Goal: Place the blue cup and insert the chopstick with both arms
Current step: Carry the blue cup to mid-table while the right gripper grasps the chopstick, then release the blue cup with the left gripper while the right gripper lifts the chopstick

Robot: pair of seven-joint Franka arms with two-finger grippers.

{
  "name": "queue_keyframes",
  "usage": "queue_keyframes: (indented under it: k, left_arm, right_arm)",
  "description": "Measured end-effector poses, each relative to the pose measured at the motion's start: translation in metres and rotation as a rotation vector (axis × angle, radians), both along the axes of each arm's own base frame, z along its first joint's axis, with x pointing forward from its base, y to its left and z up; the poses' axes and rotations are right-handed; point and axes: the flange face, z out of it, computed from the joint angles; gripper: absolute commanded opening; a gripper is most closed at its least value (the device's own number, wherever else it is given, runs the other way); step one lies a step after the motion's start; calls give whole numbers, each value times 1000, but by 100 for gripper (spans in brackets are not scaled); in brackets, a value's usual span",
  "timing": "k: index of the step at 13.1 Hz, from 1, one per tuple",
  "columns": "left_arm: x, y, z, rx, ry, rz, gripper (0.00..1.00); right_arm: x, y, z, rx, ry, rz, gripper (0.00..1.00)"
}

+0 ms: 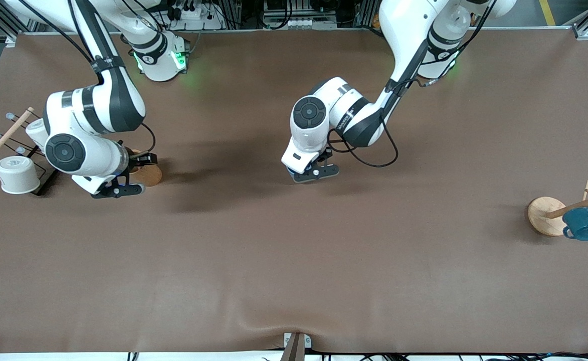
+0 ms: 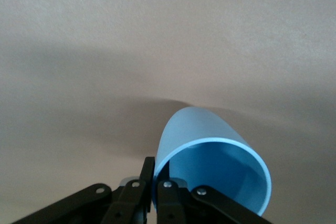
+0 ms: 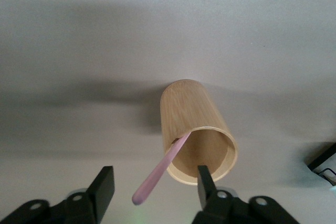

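Pink chopstick (image 3: 160,171) in wooden cup (image 3: 197,137), open pincer (image 3: 153,188) above.

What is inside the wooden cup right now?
The pink chopstick leans out of the wooden cup, its top sticking up between the right hand's open fingers. Its lower end inside is hidden.

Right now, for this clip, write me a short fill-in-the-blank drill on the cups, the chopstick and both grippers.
1. The left gripper is shut on the rim of the ___ cup.
2. The pink chopstick stands in the ___ cup.
3. The right gripper is ___ around the chopstick's top.
4. Beside the brown cup, a ___ cup lies on a rack.

Missing: blue; brown; open; white
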Motion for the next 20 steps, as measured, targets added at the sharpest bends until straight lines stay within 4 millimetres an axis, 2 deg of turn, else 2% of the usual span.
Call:
queue_keyframes:
  k: [1,2,3,4,5,8,9,10,11,12,14,17,20]
  left_arm:
    - [-4,-4,-1,-11,15,9,10]
    - [-9,-10,-3,-30,26,20,33]
    - [-11,-16,-5,-55,23,33,47]
    - [-12,-19,-8,-67,18,40,99]
    - [-12,-20,-10,-70,17,44,100]
    - [-11,-19,-12,-68,16,63,100]
    - [-9,-19,-11,-69,14,84,100]
    - [-5,-17,-5,-67,11,104,100]
    - [-1,-13,6,-59,13,119,100]
    - [7,-4,25,-47,13,137,100]
    - [30,28,84,-43,-5,187,100]
    - [64,102,175,-73,-49,295,100]
    - [90,177,232,-87,-99,395,100]
  right_arm:
    - [0,0,-1,0,0,0,68]
    - [1,-1,-1,-1,-1,-2,68]
    - [2,-1,-1,-1,-1,-3,57]
    - [2,-2,0,-1,-2,-4,46]
    - [3,-2,0,-1,-4,-5,42]
    - [4,-3,0,-1,-7,-8,37]
    - [5,-4,-1,-2,-5,-10,31]
    - [5,-5,-1,-2,-4,-13,15]
    - [6,-6,-2,-2,-4,-15,3]
    - [7,-7,-2,-2,-5,-16,0]
    - [10,-9,1,-5,-12,-18,0]
    - [10,-11,1,-4,-14,-21,0]
    - [10,-12,2,-5,-11,-24,0]
